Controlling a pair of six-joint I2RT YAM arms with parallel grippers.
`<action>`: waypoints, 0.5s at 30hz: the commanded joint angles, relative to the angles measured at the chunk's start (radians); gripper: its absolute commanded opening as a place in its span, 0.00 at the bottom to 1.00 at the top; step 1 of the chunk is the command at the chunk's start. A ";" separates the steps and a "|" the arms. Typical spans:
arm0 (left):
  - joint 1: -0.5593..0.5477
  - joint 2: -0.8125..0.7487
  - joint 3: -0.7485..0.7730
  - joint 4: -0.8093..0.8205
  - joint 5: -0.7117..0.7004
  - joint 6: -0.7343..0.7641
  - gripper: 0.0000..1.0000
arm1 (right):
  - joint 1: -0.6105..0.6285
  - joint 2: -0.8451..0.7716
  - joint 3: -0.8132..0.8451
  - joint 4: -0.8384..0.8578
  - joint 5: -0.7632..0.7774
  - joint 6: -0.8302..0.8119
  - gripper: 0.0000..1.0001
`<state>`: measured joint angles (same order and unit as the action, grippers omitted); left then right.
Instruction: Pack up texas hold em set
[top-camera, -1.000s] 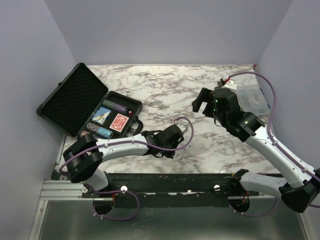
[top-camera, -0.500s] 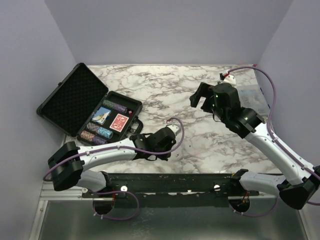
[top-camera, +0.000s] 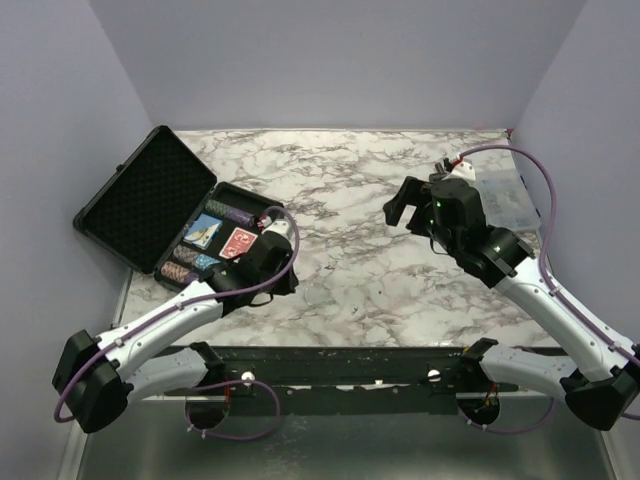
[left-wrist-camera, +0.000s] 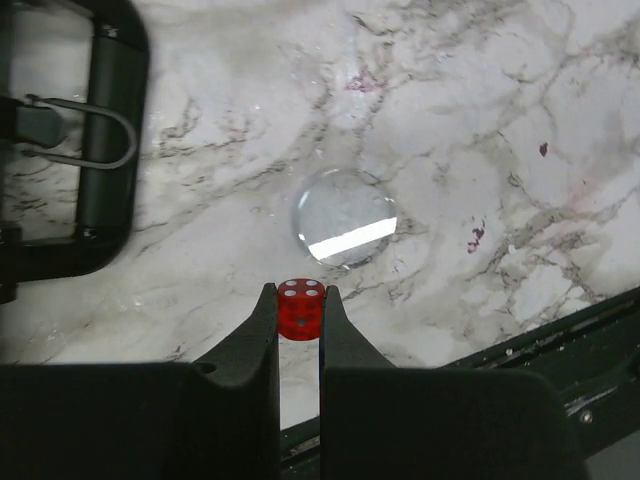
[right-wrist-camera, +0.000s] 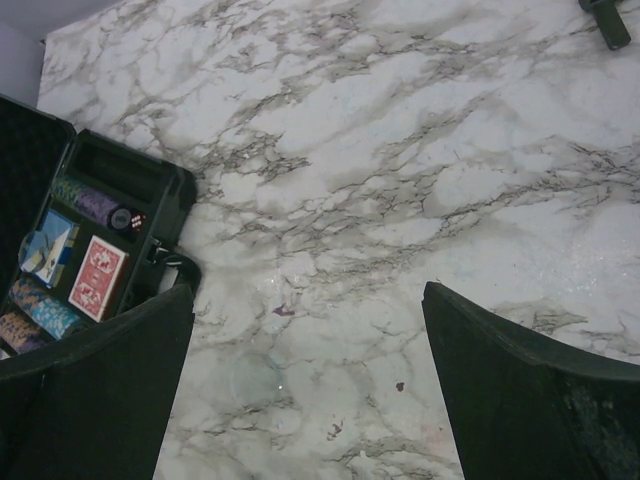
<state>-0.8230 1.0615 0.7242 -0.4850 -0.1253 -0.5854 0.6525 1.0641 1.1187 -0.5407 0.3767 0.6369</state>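
Observation:
The black hard case (top-camera: 140, 195) lies open at the table's left, its foam-lined lid tilted back. Its tray (top-camera: 262, 207) holds a red card deck (top-camera: 238, 243), a blue card deck (top-camera: 204, 230) and chip stacks (top-camera: 228, 213). The right wrist view shows the tray (right-wrist-camera: 178, 192) too, with red dice (right-wrist-camera: 136, 222) inside. My left gripper (top-camera: 275, 255) hangs just right of the tray, shut on a red die (left-wrist-camera: 300, 308) above the marble, right of the case handle (left-wrist-camera: 105, 150). My right gripper (top-camera: 403, 207) is open, empty and raised at the right.
A clear round disc (left-wrist-camera: 345, 217) lies on the marble just beyond the left fingertips; it also shows in the right wrist view (right-wrist-camera: 255, 378). A clear plastic compartment box (top-camera: 505, 195) sits at the far right. A dark object (right-wrist-camera: 605, 20) shows at the right wrist view's top edge.
My left arm has swung left from the table's front middle to the case's right side, carrying the red die. My right gripper has shifted only slightly.

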 joint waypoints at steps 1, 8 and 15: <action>0.120 -0.083 -0.035 -0.061 -0.028 -0.058 0.00 | 0.001 -0.025 -0.027 -0.013 -0.019 0.014 1.00; 0.302 -0.157 -0.051 -0.087 -0.017 -0.096 0.00 | 0.001 -0.031 -0.047 -0.009 -0.042 0.022 1.00; 0.452 -0.199 -0.048 -0.087 -0.022 -0.094 0.00 | 0.001 -0.040 -0.067 -0.012 -0.057 0.030 1.00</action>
<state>-0.4511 0.8906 0.6785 -0.5602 -0.1360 -0.6659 0.6525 1.0500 1.0756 -0.5411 0.3458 0.6548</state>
